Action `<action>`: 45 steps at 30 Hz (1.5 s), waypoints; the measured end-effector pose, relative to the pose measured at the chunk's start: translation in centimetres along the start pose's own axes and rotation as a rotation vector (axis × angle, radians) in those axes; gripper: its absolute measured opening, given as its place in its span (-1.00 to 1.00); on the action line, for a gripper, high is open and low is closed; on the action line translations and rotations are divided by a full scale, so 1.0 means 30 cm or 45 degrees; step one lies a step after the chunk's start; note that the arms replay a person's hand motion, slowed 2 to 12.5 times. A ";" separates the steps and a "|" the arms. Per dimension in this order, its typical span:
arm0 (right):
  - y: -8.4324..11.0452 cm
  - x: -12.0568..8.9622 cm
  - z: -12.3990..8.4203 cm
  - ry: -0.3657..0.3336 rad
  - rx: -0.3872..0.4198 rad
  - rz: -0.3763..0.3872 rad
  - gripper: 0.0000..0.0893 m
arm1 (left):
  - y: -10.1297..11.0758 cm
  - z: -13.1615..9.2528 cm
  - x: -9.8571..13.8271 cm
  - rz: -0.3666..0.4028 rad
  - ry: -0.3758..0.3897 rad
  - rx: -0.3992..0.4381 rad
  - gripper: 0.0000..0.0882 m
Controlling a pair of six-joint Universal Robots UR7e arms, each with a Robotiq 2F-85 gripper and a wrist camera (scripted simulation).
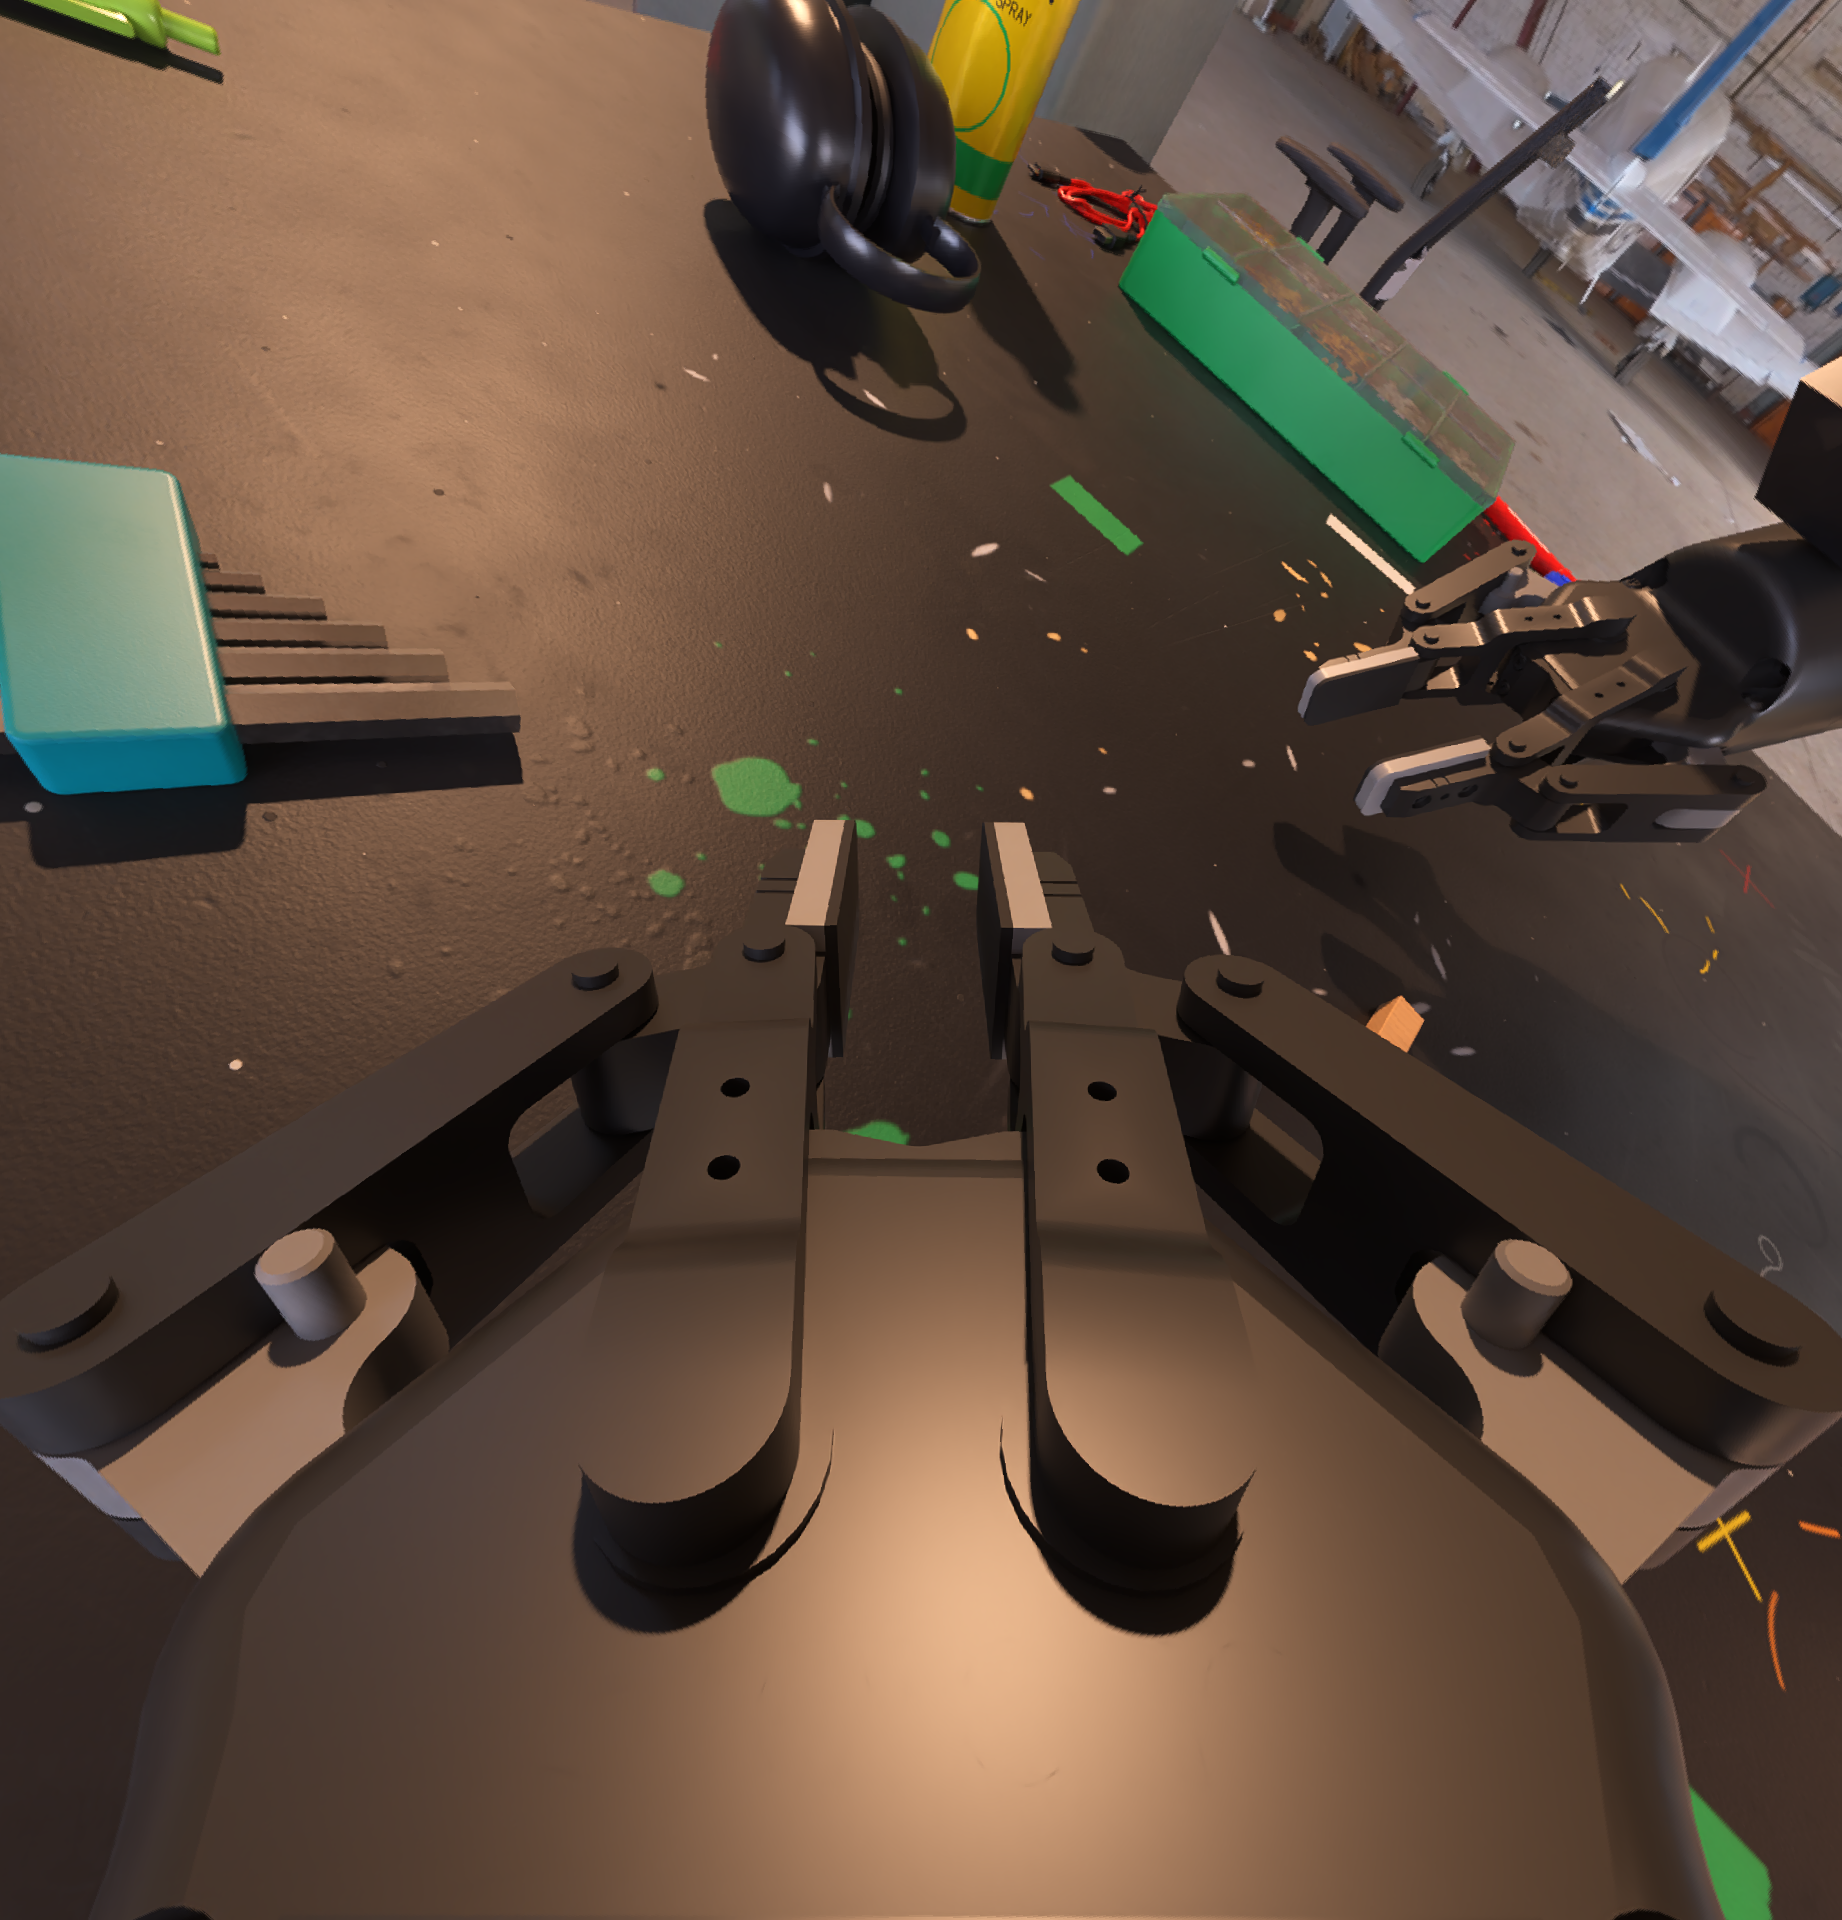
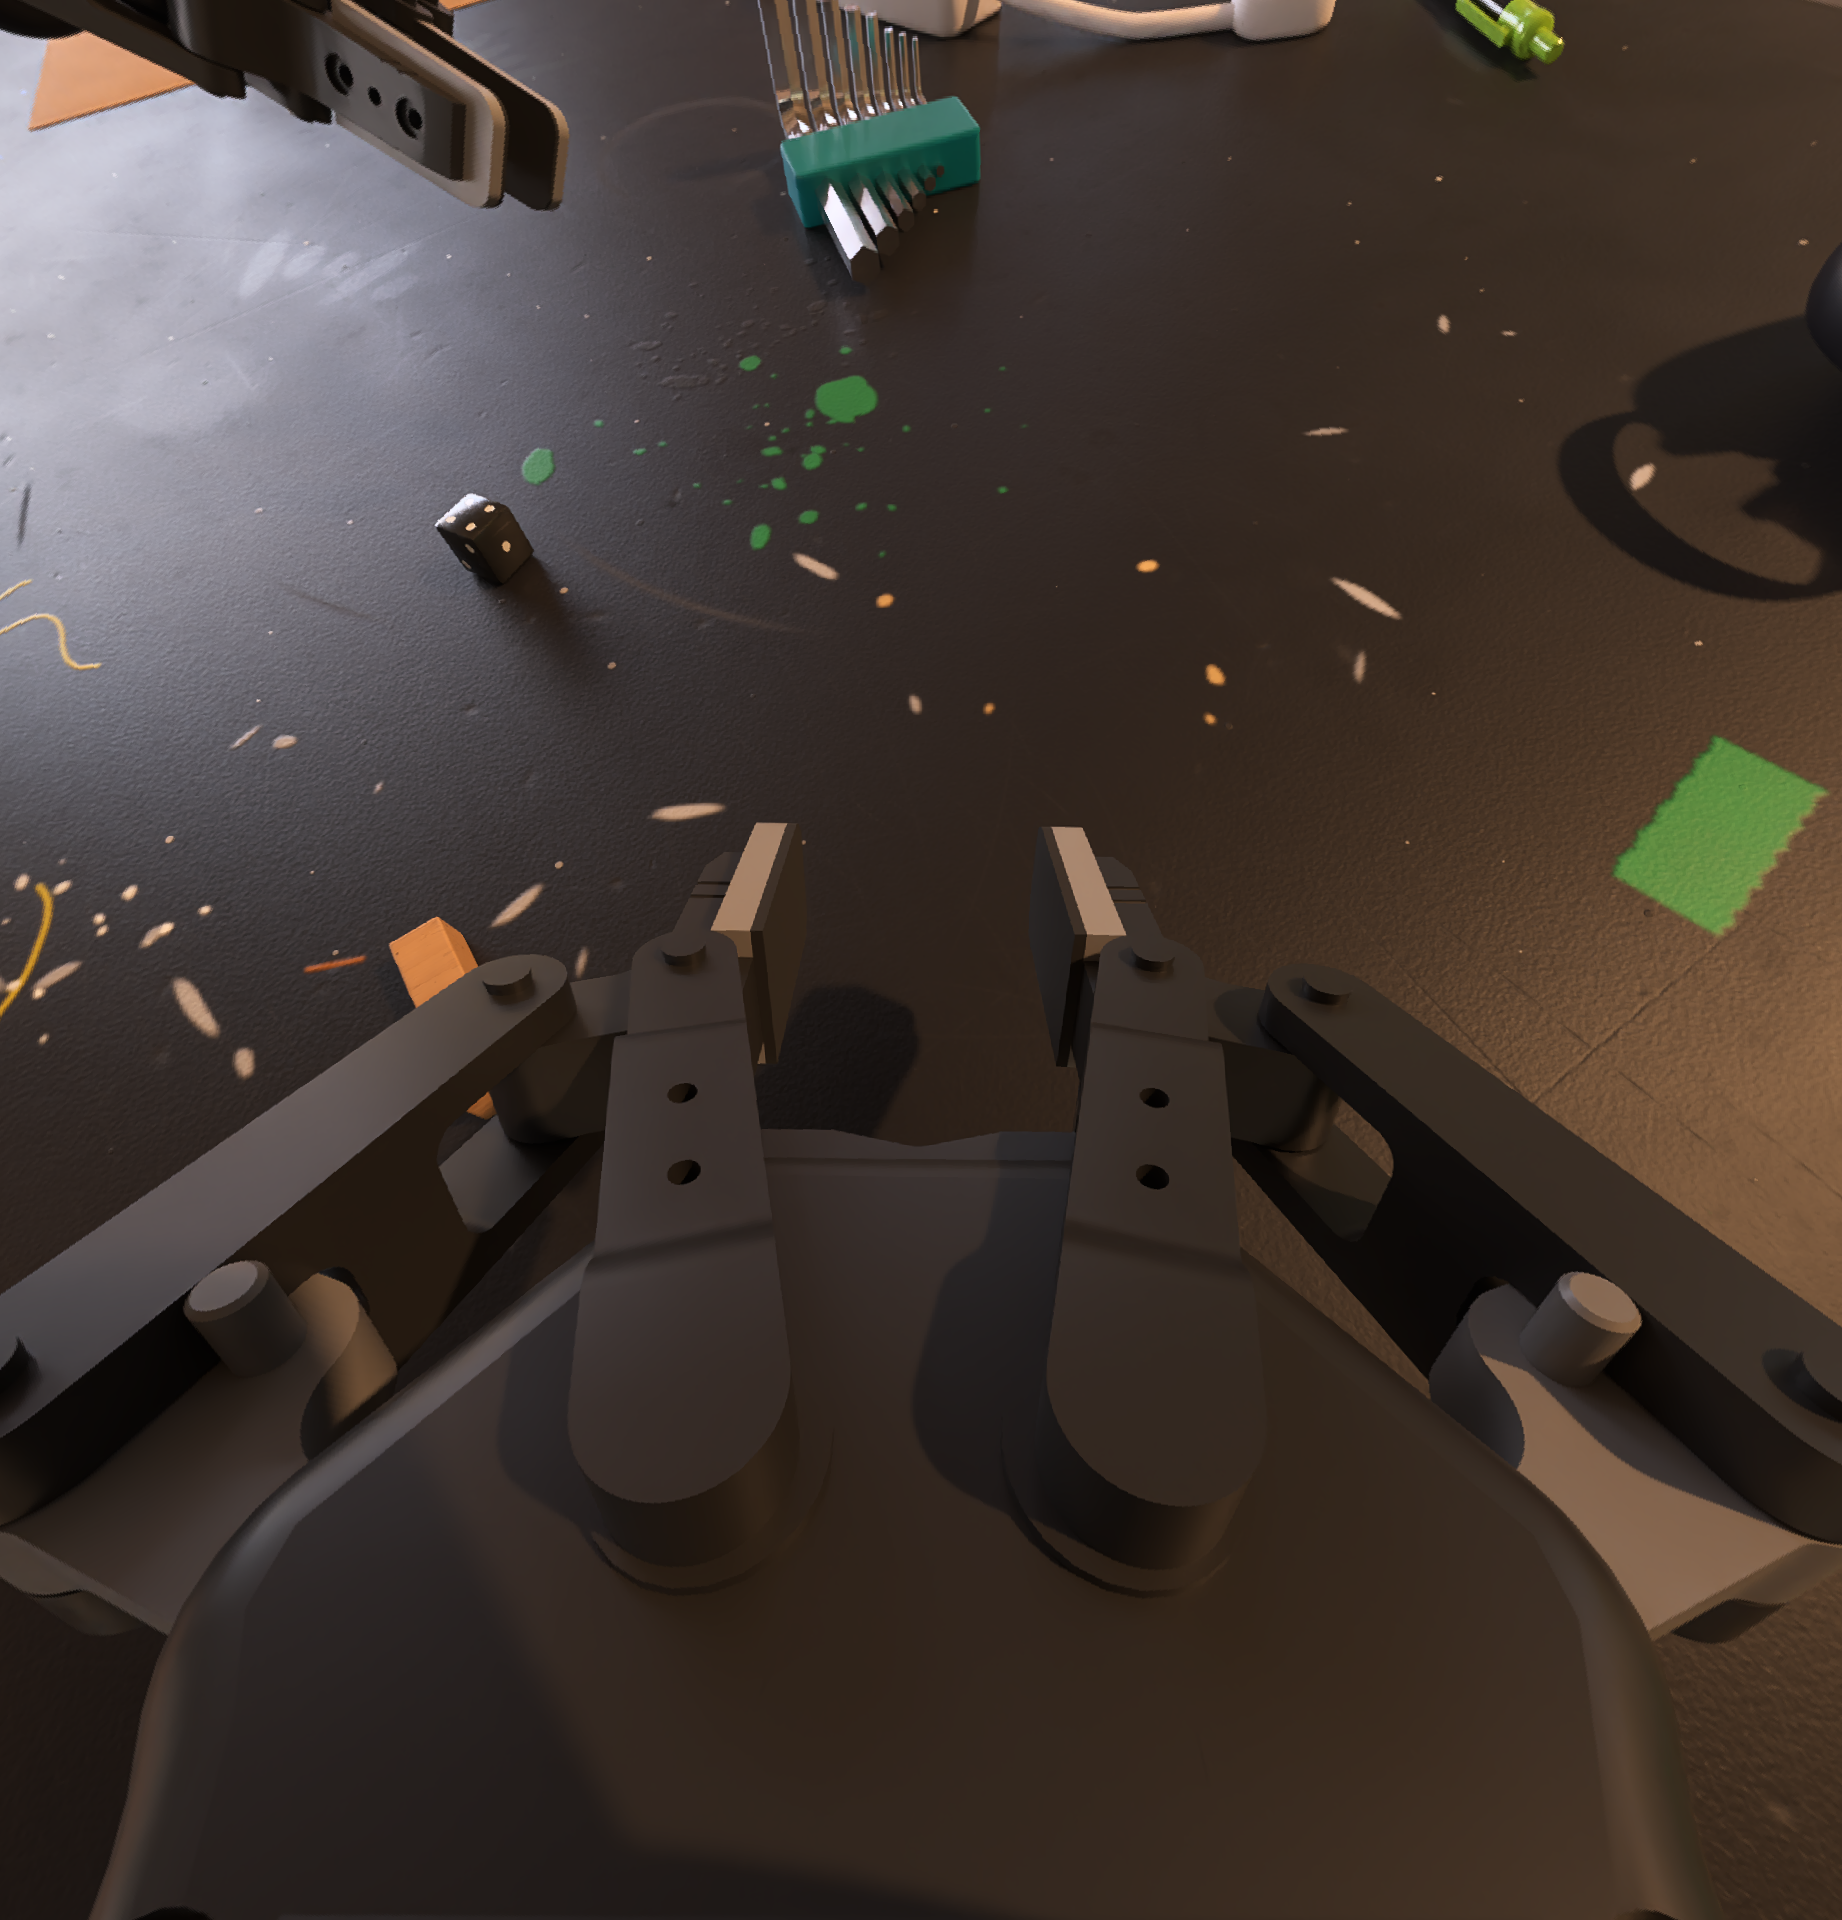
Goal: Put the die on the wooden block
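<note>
The die (image 2: 484, 537) lies on the desk (image 2: 1104, 644), ahead and left of the right gripper (image 2: 922, 883), well outside its spread, empty jaws. The block (image 2: 434, 958) sits nearer, beside them. The left gripper (image 1: 922, 883) has its jaws spread, empty.

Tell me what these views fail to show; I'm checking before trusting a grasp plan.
- Wooden block: right wrist view, lower part behind the right gripper's linkage; left wrist view shows only a corner.
- Die: missing from the left wrist view; underside unseen.
- Left gripper: right wrist view's top edge cuts it.
</note>
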State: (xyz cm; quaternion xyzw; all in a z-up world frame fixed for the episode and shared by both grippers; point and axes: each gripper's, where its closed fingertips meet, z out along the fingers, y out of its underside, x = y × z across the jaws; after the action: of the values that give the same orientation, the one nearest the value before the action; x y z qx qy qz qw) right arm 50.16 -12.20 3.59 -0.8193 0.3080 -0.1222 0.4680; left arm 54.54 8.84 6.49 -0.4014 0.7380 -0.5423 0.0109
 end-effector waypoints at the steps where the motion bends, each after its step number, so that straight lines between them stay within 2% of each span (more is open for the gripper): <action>1: 0.000 0.000 0.000 0.000 0.000 0.000 -0.11 | 0.001 0.001 0.000 0.002 -0.001 -0.002 -0.52; 22: 0.002 -0.001 0.001 0.000 -0.005 -0.002 -0.12 | 0.031 0.018 0.010 0.062 -0.008 -0.078 -0.47; 36: 0.003 -0.001 0.000 0.000 -0.006 -0.002 -0.12 | 0.069 0.030 0.050 0.106 0.084 -0.164 -0.38; 45: 0.003 -0.001 -0.001 0.000 -0.007 -0.003 -0.12 | 0.111 0.037 0.076 0.185 0.127 -0.259 -0.24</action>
State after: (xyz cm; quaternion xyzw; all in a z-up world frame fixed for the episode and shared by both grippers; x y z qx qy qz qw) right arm 50.08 -12.22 3.52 -0.8210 0.3073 -0.1217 0.4656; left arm 51.58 6.88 4.29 -0.3186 0.8159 -0.4817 -0.0272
